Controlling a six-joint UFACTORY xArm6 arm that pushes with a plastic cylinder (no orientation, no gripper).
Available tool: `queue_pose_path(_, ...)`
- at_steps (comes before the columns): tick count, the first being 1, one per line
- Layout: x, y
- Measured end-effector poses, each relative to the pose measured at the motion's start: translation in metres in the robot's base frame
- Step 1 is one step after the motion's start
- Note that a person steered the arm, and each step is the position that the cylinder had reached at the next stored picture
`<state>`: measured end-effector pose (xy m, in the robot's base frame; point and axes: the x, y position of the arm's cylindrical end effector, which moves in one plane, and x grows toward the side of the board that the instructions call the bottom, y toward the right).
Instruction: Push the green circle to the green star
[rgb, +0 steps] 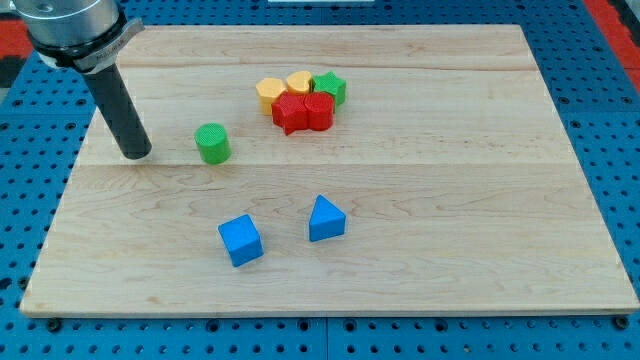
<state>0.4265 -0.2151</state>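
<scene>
The green circle (212, 143), a short green cylinder, stands on the wooden board left of centre. The green star (330, 87) sits at the right end of a tight cluster near the view's top middle. My tip (135, 155) rests on the board to the left of the green circle, a short gap apart from it. The dark rod rises from the tip toward the view's top left.
The cluster holds a yellow hexagon (270, 93), a yellow heart (298, 83), a red star (291, 112) and a red block (319, 109), all touching. A blue cube (240, 240) and a blue triangle (326, 219) lie toward the view's bottom. The board (480, 200) lies on a blue pegboard.
</scene>
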Motion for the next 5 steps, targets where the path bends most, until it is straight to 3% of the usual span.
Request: queue_pose_path(5, -0.0028, 0.0043)
